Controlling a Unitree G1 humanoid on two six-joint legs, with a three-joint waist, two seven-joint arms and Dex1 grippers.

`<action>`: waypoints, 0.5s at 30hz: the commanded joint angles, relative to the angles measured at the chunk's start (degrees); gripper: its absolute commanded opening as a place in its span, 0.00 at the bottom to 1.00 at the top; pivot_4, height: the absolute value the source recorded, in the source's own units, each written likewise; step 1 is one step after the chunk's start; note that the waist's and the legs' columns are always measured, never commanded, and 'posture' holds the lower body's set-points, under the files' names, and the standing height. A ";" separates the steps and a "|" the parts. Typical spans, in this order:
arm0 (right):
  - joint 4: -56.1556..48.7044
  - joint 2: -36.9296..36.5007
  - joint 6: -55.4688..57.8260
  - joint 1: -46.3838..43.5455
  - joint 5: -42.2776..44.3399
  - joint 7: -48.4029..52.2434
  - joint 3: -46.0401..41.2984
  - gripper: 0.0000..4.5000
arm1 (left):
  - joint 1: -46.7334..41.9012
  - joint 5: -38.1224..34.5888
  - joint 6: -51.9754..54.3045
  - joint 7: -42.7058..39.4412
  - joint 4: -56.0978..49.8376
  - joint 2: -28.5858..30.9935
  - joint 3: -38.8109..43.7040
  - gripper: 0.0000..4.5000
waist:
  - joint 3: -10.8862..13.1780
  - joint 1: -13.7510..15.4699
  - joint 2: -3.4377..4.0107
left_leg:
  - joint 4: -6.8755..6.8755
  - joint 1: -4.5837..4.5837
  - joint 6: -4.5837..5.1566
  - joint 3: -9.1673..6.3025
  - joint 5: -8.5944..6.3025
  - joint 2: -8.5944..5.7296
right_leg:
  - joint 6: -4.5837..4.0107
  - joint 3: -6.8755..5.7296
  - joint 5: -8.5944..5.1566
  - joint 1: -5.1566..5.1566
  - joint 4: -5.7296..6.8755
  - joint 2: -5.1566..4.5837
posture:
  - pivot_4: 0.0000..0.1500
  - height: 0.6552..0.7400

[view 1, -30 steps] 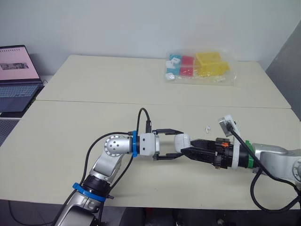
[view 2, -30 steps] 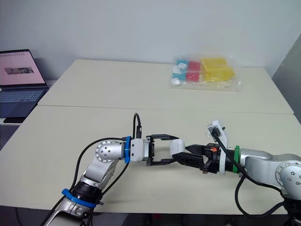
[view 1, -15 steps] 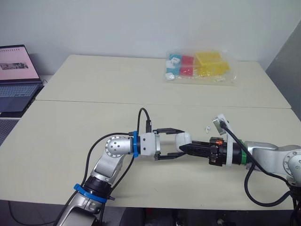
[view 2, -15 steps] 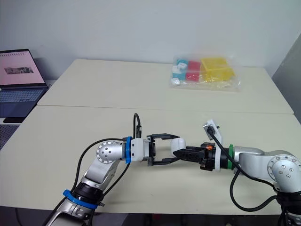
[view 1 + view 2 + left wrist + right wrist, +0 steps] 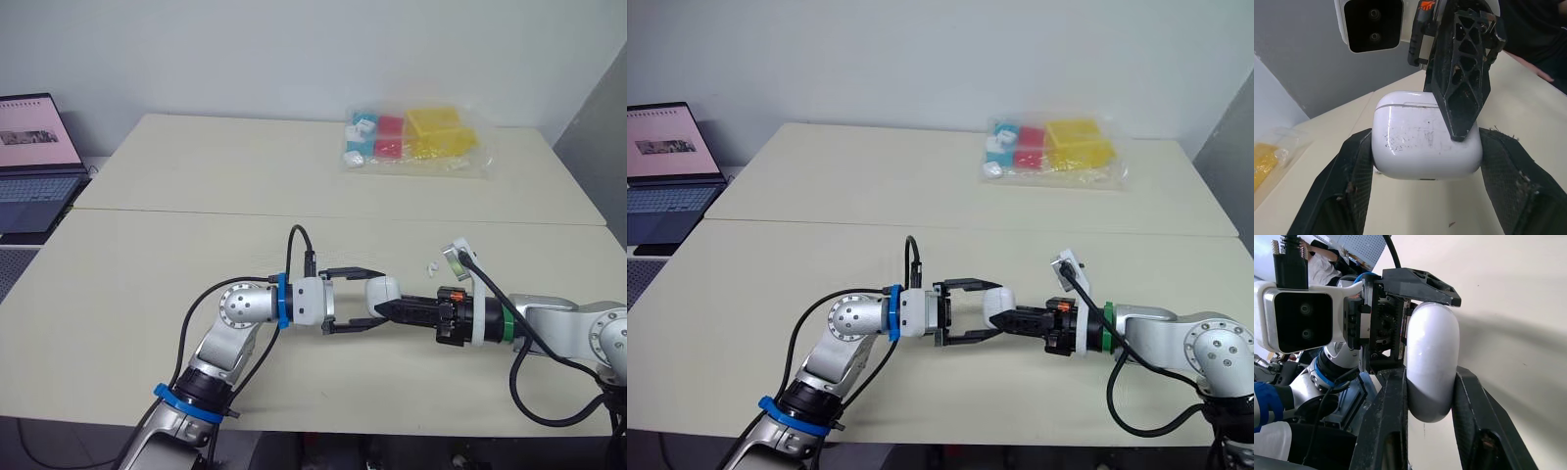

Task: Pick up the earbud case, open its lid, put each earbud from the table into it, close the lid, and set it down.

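The white earbud case (image 5: 382, 290) hangs well above the table (image 5: 196, 196), near its front middle, with its lid shut. My left gripper (image 5: 376, 298) has the case between its two fingers; in the left wrist view the case (image 5: 1425, 137) touches both pads (image 5: 1359, 166). From the opposite side, my right gripper (image 5: 387, 307) is shut on the same case, its fingers (image 5: 1393, 396) pressed on the two broad faces of the case (image 5: 1432, 362). One small white earbud (image 5: 431, 265) lies on the table just behind my right gripper.
A clear bag of coloured blocks (image 5: 416, 137) lies at the table's far right. A laptop (image 5: 34, 157) stands off the table's left end. A person (image 5: 1322, 259) sits in the background of the right wrist view.
My right gripper, open a second ago, moved left onto the case and shut on it. The left arm has kept still with the case between its fingers.
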 commanded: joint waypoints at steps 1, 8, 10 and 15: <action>-1.20 -1.18 0.77 -1.30 1.15 2.07 -0.92 0.18 | -0.91 0.09 0.07 0.09 -1.13 0.49 -0.18 0.92 | 0.00 0.00 0.00 | 0.00 0.00 0.00 -0.01 0.00 0.00 | 0.00 0.00 0.00 0.00 0.00 0.00 | 1.00 0.95; -1.30 -2.49 2.12 -2.90 -3.71 4.66 -1.15 0.18 | -2.53 1.90 4.99 0.62 -0.07 4.11 0.81 1.00 | 0.00 -0.03 0.00 | -0.01 0.01 0.00 0.00 0.00 0.03 | 0.00 0.00 0.00 -0.03 0.01 0.04 | 1.00 0.95; -3.34 -6.49 3.05 -6.02 -13.44 10.07 -0.02 0.18 | -3.05 0.77 13.74 0.34 -1.54 6.39 1.16 1.00 | 0.02 -0.07 0.03 | -0.02 -0.01 0.00 -0.01 0.00 0.03 | 0.00 -0.01 0.00 -0.04 -0.01 0.04 | 1.00 0.95; -6.23 -20.63 -6.38 -13.69 -44.57 31.16 10.31 0.18 | -6.11 -3.36 37.62 0.24 -9.71 10.24 -0.46 1.00 | 0.04 -0.26 0.06 | -0.08 -0.11 0.00 0.03 0.00 0.03 | -0.02 -0.03 -0.01 -0.30 0.00 0.05 | 1.00 0.95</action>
